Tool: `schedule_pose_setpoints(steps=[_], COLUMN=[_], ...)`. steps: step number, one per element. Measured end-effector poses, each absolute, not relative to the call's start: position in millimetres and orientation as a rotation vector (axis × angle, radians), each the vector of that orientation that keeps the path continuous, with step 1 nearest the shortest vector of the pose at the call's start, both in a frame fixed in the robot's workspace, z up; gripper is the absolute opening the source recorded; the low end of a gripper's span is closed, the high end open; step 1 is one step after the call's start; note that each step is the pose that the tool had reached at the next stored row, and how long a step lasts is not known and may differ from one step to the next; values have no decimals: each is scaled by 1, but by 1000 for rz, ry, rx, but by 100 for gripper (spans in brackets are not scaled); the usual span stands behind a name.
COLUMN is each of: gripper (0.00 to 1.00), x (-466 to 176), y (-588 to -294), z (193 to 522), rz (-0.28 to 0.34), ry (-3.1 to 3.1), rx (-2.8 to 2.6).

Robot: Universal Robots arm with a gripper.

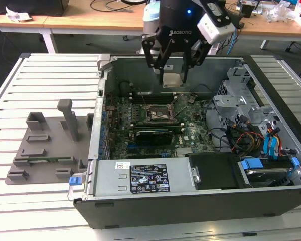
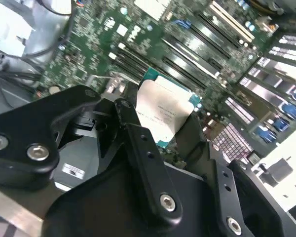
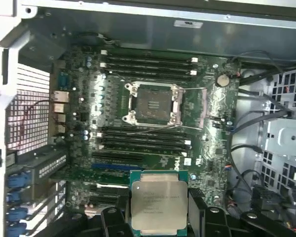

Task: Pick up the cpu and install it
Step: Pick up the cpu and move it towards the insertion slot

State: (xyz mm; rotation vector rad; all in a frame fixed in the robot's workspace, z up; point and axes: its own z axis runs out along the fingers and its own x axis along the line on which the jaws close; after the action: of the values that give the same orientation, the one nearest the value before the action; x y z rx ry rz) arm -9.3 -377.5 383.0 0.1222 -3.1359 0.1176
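The cpu [image 1: 172, 80] is a flat square chip with a silver top plate and a green rim. My gripper [image 1: 172, 74] is shut on it and holds it in the air over the back part of the open computer case [image 1: 190, 211]. In both wrist views the cpu [image 2: 164, 111] [image 3: 158, 201] sits between the black fingers [image 2: 138, 143], metal plate facing the cameras. The motherboard socket [image 3: 153, 102] [image 1: 158, 113] lies open in its metal frame, below the chip and apart from it, a little toward the case's front.
A grey fixture plate [image 1: 40, 145] with upright blocks lies on the slatted table at the exterior view's left. Memory slots [image 3: 148, 66] flank the socket. An expansion card [image 1: 153, 134] sits in front of it. Drive cages and cables [image 1: 251, 125] fill the case's right side.
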Motion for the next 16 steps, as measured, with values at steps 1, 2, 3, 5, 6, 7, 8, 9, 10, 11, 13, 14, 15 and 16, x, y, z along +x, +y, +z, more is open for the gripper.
schedule_pose_setpoints(steps=[1,2,3,5,6,7,8,9,10,11,13,14,15,16], gripper=[55,55,55,55,55,55,55,55,55,55,55,55,55,55], x=[-3,0,3,7,7,7,7,7,7,7,7,7,7,7], y=[-377,-377,-377,-377,-377,-377,-376,-376,-376,-376,-376,-376,-376,-375], z=[382,380,378,370,365,364,362,358,354,352,346,345,343,339], rz=[118,118,118,117,117,117,117,117,117,117,117,117,117,117], ry=[-3134,-3134,-3133,-3131,-3131,-3131,-3131,-3131,-3131,-3131,-3131,-3131,-3131,-3131], rx=[122,121,115,79,72,71,70,69,68,67,65,65,64,62])
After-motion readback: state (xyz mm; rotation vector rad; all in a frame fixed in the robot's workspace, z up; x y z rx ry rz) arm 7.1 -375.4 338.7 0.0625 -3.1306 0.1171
